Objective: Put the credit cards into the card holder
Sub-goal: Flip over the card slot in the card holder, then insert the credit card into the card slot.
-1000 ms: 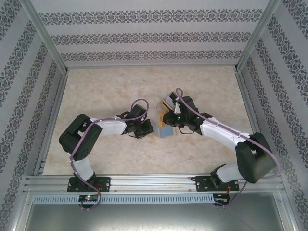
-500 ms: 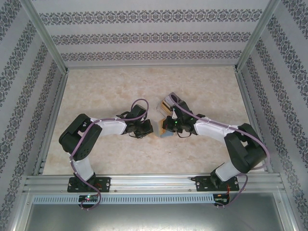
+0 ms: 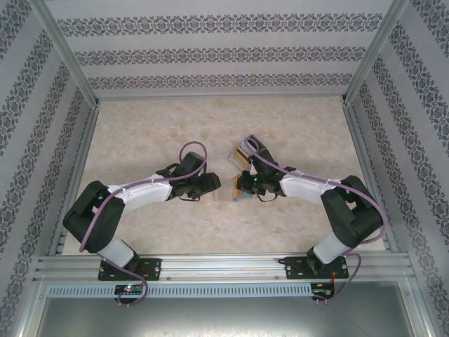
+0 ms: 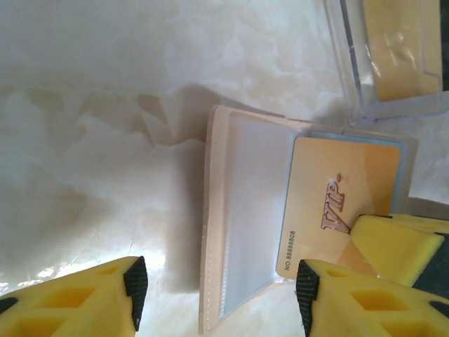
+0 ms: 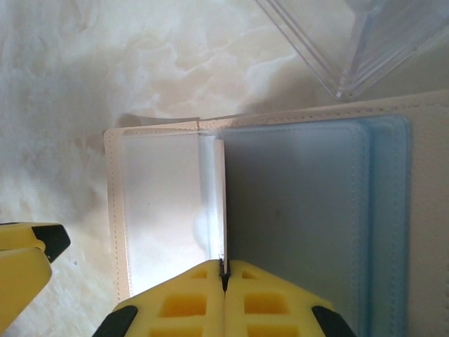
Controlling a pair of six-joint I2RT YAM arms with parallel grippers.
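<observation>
My left end effector is wide open with nothing in it. The open card holder lies on the counter, right under the gap between its yellow pads. My right end effector is pinched tight on an orange-yellow card with gold letters that stands up on its edge at the card holder, with my right pad at its corner, while a clear box lies just beside the holder.
</observation>
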